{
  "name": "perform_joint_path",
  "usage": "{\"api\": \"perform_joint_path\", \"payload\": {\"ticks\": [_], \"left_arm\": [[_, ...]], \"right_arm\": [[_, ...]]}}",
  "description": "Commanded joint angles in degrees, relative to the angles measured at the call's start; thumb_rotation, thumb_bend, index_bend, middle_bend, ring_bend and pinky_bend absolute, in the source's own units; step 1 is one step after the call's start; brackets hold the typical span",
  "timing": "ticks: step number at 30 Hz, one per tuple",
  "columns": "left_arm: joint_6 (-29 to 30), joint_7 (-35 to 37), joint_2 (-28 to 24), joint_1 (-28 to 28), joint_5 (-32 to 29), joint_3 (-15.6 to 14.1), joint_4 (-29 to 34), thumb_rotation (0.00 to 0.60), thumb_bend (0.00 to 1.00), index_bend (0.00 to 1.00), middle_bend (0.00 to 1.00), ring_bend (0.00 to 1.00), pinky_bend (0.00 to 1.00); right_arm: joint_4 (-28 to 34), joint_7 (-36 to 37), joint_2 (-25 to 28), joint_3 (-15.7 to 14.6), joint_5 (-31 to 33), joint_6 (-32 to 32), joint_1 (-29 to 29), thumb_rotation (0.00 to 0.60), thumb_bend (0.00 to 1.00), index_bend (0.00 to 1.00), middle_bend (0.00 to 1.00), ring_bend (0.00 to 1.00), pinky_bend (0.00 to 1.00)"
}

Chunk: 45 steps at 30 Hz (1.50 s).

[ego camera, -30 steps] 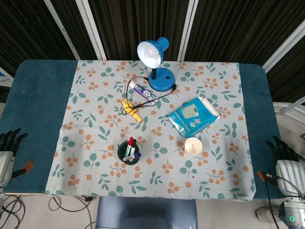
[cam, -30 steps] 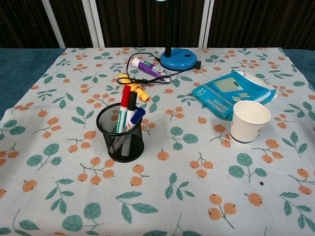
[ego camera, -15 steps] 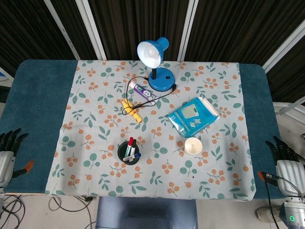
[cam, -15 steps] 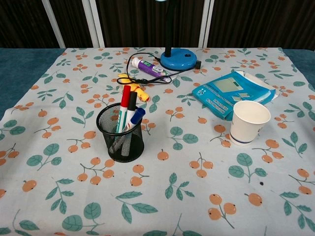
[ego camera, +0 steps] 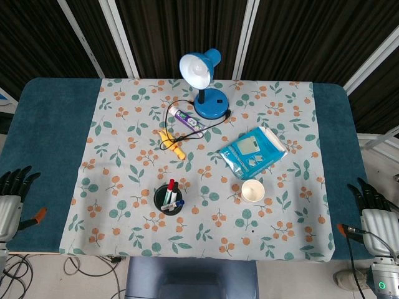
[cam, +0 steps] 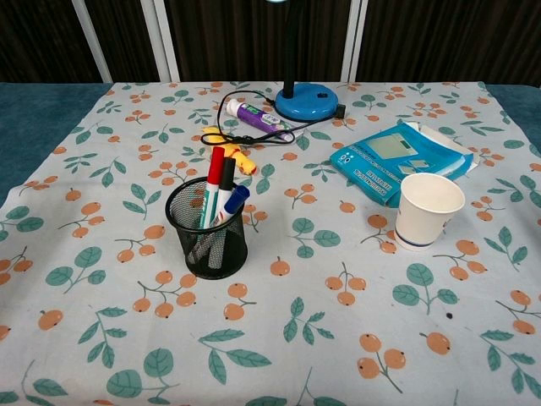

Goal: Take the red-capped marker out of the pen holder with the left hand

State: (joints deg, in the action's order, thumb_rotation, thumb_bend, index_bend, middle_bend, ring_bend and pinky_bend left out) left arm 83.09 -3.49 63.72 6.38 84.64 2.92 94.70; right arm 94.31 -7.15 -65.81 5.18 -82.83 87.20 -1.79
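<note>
While the head view looks straight down, the left hand (ego camera: 11, 202) waits off the table edge at eight o'clock, fingers apart and holding nothing; the right hand (ego camera: 374, 215) mirrors it at four o'clock, likewise empty. Both sit well apart from the pen holder (ego camera: 168, 198), likely parked before any reach

From the chest view, neither hand shows. Standing upright in the mesh holder's eleven o'clock side, the red-capped marker (cam: 215, 169) leans against a black-capped marker (cam: 226, 175), its cap clear above the rim for pinching
</note>
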Motion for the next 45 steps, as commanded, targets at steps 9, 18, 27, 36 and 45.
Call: {"api": "perform_joint_path", "payload": {"ticks": [9, 18, 27, 36, 45], "left_arm": [[-1.75, 1.48, -0.06, 1.28, -0.88, 0.69, -1.08, 0.6, 0.22, 0.16, 0.03, 0.0, 0.0], [-13.61, 3.05, -2.77, 12.09, 0.15, 4.86, 0.65, 0.6, 0.22, 0.16, 0.03, 0.0, 0.0], [-27.99, 6.33, -1.93, 23.37, -2.44, 7.8, 3.06, 0.6, 0.28, 0.2, 0.03, 0.0, 0.0], [-38.12, 13.73, 2.23, 30.53, -9.65, 9.78, 4.74, 0.6, 0.27, 0.23, 0.04, 0.0, 0.0], [-43.32, 10.73, 6.18, 36.68, -14.89, 10.26, 3.3, 0.6, 0.24, 0.29, 0.04, 0.0, 0.0]], "right_arm": [[0.03, -0.28, -0.07, 0.09, 0.16, 0.08, 0.01, 0.6, 0.16, 0.15, 0.05, 0.1, 0.18], [0.07, -0.41, -0.11, 0.03, 0.07, 0.01, -0.04, 0.6, 0.16, 0.15, 0.05, 0.1, 0.18], [0.21, -0.49, -0.1, 0.06, 0.27, 0.2, 0.12, 0.6, 0.16, 0.15, 0.05, 0.1, 0.18], [0.16, -0.59, -0.16, 0.22, 0.58, 0.26, 0.17, 0.6, 0.16, 0.15, 0.05, 0.1, 0.18], [0.15, -0.21, 0.03, 0.09, 0.35, 0.37, 0.29, 0.6, 0.16, 0.15, 0.05, 0.1, 0.18]]}}
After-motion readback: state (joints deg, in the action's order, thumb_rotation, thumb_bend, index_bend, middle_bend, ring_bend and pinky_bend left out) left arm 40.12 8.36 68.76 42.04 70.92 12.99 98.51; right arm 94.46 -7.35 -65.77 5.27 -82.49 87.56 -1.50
